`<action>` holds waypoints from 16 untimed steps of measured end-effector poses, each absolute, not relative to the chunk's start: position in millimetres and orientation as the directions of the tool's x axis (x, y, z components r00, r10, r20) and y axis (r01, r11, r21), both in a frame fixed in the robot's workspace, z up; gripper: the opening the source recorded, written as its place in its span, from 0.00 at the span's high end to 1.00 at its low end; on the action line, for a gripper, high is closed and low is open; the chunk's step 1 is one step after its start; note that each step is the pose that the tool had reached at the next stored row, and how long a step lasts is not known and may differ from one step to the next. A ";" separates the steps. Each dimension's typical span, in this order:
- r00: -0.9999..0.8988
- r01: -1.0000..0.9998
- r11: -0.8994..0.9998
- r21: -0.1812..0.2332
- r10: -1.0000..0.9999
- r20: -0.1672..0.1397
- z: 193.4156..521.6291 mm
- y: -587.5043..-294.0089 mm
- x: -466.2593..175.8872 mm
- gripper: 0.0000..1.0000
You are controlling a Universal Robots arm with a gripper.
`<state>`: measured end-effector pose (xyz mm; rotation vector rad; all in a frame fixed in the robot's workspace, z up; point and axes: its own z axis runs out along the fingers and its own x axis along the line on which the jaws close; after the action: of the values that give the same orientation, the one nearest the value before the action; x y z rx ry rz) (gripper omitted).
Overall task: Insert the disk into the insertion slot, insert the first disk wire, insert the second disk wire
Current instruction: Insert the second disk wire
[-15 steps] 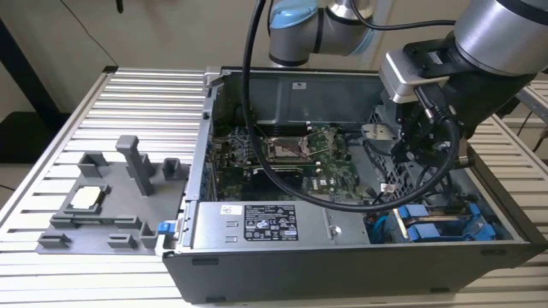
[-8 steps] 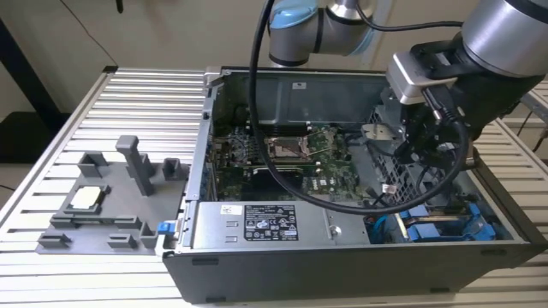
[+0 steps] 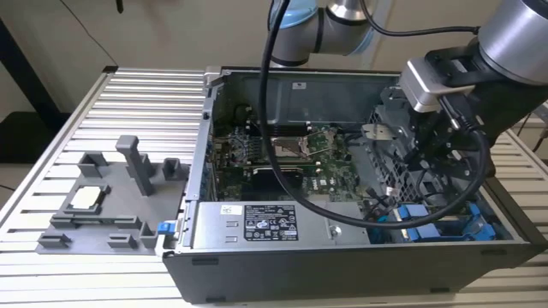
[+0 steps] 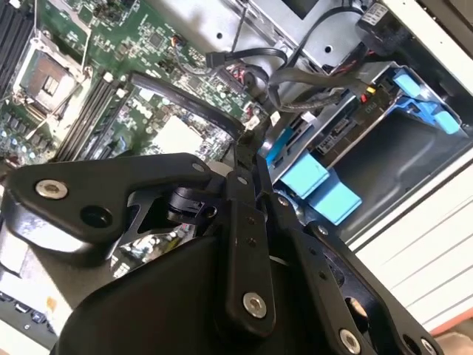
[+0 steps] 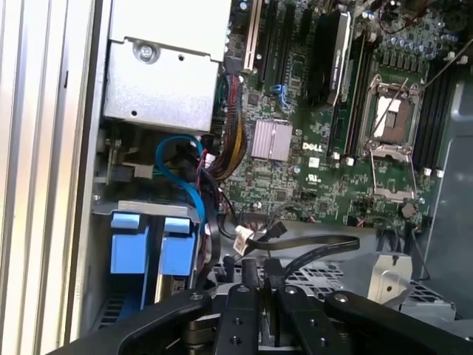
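Gripper: the gripper (image 5: 255, 277) hangs inside the open computer case (image 3: 342, 269), over its drive corner. In both wrist views the two black fingers (image 4: 247, 177) lie close together with barely a gap, so it is nearly closed. I cannot make out anything pinched between the tips.

Disk: the blue-framed disk (image 5: 159, 248) sits just beside and below the fingertips, its blue tabs (image 4: 318, 185) showing in both wrist views and at the case's near corner in the exterior view (image 3: 428, 226).

Insertion slot: the grey sheet-metal bay (image 4: 399, 159) surrounds the blue frame. The disk looks to be lying in it, though how fully it is seated I cannot tell.

Wires: a bundle of black cables (image 4: 310, 78) loops just beyond the fingertips, toward the bay. A thin blue cable (image 5: 185, 166) and a plug with coloured leads (image 5: 225, 140) lie further out from the tips, beside the disk. A small white label on a cable is close to the tips.

Circuit board: the green board (image 5: 295, 177) lies past the fingertips, deeper in the case.

Bench: the ribbed metal bench (image 3: 128, 115) carries the case and a grey fixture tray (image 3: 102, 212), well away from the gripper.

Progress: by my judgement the first step is done or nearly so. Whether either disk wire is plugged in cannot be read here.
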<state>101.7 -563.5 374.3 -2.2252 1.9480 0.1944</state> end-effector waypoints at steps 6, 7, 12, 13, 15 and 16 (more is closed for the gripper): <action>0.134 -0.991 -0.128 -0.045 -0.970 -0.202 374.3 -571.8 104.6 0.84; 0.134 -0.991 -0.128 -0.045 -0.971 -0.199 374.2 -572.7 105.2 0.84; 0.134 -0.991 -0.128 -0.043 -0.973 -0.187 373.1 -574.9 108.3 0.84; 0.133 -0.991 -0.128 -0.043 -0.974 -0.182 373.0 -575.2 108.9 0.84; 0.133 -0.991 -0.128 -0.041 -0.976 -0.170 372.9 -575.7 109.8 0.84; 0.132 -0.991 -0.127 -0.040 -0.978 -0.163 372.9 -575.8 109.9 0.84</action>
<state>109.9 -575.8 372.9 -2.2554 1.9782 0.1449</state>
